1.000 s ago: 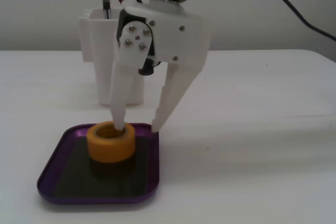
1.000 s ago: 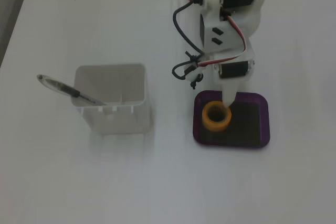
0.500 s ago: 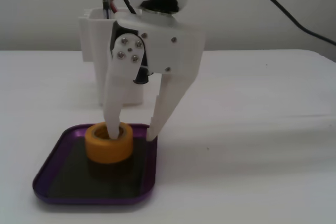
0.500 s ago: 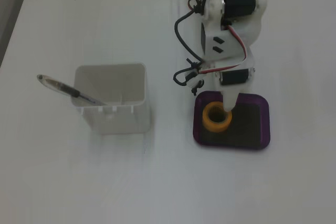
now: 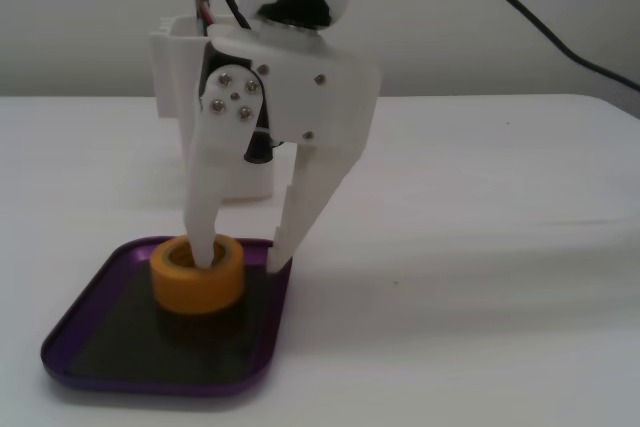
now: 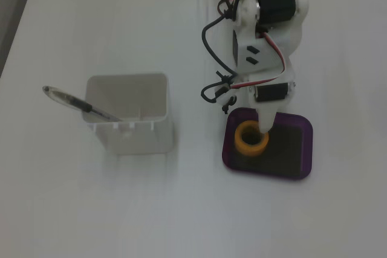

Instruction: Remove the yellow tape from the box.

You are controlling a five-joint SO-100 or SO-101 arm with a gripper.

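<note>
Grasp step: open gripper (image 5: 245,262) straddles the tape's (image 5: 197,275) wall inside the box (image 5: 80,342); next, close and lift.

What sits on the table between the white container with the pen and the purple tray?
Nothing: in the fixed view from above, the stretch of white table between the white container and the purple tray is bare.
</note>
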